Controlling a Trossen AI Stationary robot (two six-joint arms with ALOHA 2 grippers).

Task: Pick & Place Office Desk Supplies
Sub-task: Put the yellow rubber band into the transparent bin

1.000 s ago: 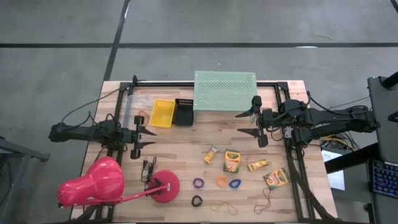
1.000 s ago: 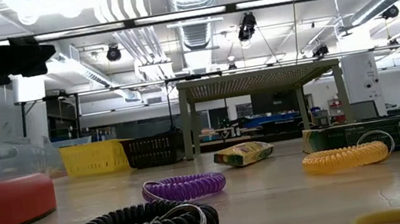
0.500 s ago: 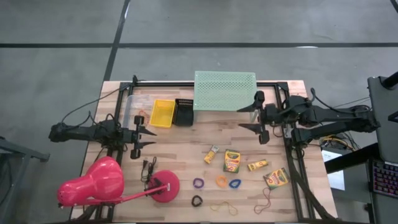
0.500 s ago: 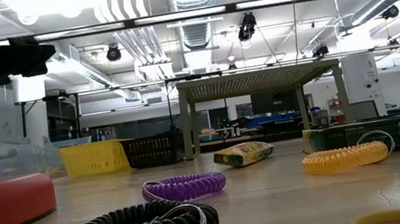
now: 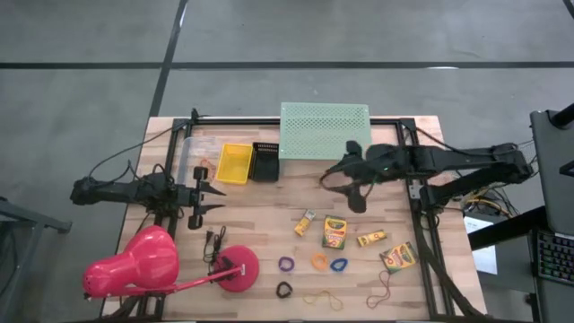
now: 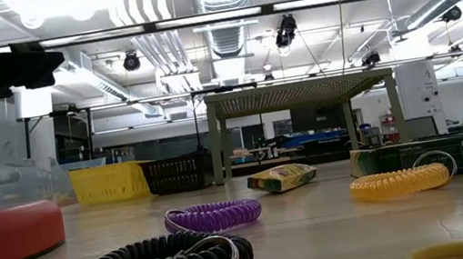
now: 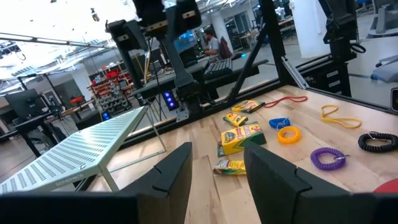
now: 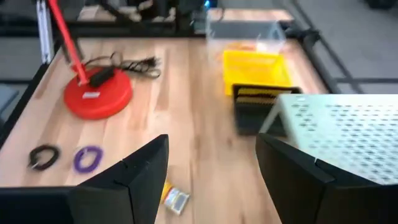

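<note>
Several yellow-and-green crayon boxes (image 5: 334,232) lie flat on the near right of the wooden table. In front of them lie a purple ring loop (image 5: 286,264), an orange ring loop (image 5: 319,261), a blue ring loop (image 5: 338,265) and a black ring loop (image 5: 284,289), with thin rubber bands (image 5: 323,299) nearest the front edge. My right gripper (image 5: 345,186) hangs open in the air, above the table just in front of the shelf and beyond the crayon boxes, slanting down. At the table's left side my left gripper (image 5: 212,193) stays level and open, holding nothing.
A mint-green perforated shelf (image 5: 325,130) stands at the far edge, with a yellow bin (image 5: 235,163), a black bin (image 5: 265,161) and a clear container (image 5: 193,152) to its left. A pink desk lamp (image 5: 152,260) with its round base (image 5: 238,269) fills the near left corner.
My right gripper has swung from the table's right edge toward the middle, sinking a little and tipping its fingers downward. It has stayed open. Nothing on the table has moved.
</note>
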